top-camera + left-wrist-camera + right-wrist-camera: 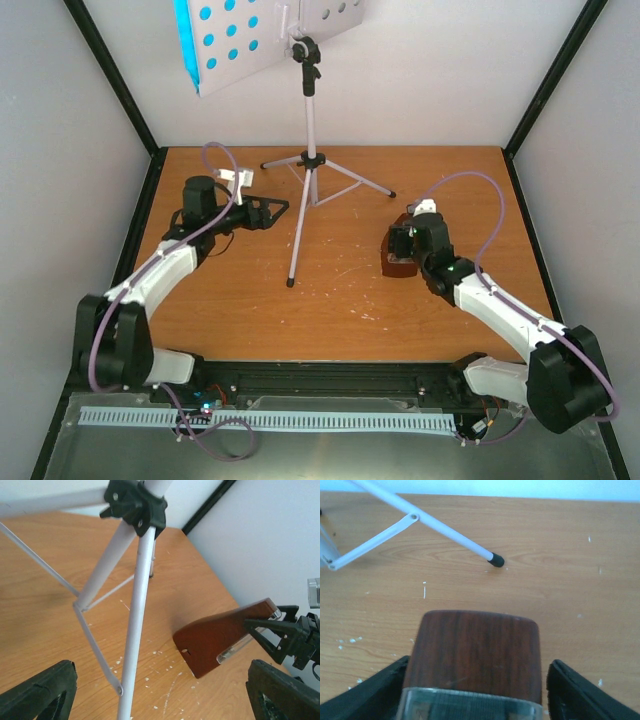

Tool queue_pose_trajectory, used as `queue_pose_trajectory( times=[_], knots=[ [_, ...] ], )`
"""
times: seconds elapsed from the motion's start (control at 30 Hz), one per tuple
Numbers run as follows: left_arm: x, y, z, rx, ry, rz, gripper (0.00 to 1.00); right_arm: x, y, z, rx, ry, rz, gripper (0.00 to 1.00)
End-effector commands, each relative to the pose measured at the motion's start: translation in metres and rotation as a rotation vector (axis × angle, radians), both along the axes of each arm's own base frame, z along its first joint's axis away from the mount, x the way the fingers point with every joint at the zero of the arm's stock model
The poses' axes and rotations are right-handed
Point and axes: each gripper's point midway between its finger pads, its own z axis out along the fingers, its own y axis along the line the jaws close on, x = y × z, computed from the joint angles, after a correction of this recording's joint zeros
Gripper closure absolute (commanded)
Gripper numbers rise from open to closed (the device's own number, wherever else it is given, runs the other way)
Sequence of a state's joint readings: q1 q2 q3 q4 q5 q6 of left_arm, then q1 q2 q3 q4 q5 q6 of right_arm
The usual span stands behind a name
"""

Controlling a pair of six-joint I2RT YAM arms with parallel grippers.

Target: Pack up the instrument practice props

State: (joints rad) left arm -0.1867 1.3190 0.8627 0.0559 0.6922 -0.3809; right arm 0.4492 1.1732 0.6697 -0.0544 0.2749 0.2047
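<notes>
The white tripod music stand (310,110) stands at the back middle, and its hole-punched desk (240,45) is high up. The blue sheet (184,40) shows at the desk's left edge and through the holes. I cannot make out the white sheet. My left gripper (275,213) is open and empty just left of the stand's front leg (136,610), which runs between its fingers (40,692) in the left wrist view. My right gripper (403,245) grips the brown metronome (402,264) and holds it tilted. The metronome also shows in the left wrist view (220,635) and the right wrist view (475,650).
The stand's right leg ends in a black foot (496,560) just beyond the metronome. White walls with black corner posts (130,100) close in the wooden table (250,320) on three sides. Small white flecks lie on the wood.
</notes>
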Motion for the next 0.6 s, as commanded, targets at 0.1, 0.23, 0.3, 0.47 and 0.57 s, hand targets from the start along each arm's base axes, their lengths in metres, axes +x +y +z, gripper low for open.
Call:
queue_pose_trajectory(
  times=[0.1,0.23,0.3,0.47,0.57],
  knots=[
    [0.031,-0.035,0.009,-0.112,-0.006,-0.185,0.14,-0.013,0.010,0.054,0.100,-0.079,0.093,0.00],
    [0.048,-0.046,0.001,-0.127,-0.006,-0.210,0.17,-0.032,0.024,0.077,0.177,-0.100,0.204,0.00],
    [0.058,-0.052,-0.007,-0.142,0.012,-0.220,0.18,-0.042,0.028,0.086,0.212,-0.106,0.239,0.00],
    [0.075,-0.073,-0.018,-0.151,0.017,-0.278,0.31,-0.065,0.028,0.108,0.239,-0.161,0.303,0.00],
    [0.082,-0.082,-0.022,-0.151,0.019,-0.298,0.41,-0.080,0.025,0.119,0.229,-0.189,0.334,0.00]
  ],
)
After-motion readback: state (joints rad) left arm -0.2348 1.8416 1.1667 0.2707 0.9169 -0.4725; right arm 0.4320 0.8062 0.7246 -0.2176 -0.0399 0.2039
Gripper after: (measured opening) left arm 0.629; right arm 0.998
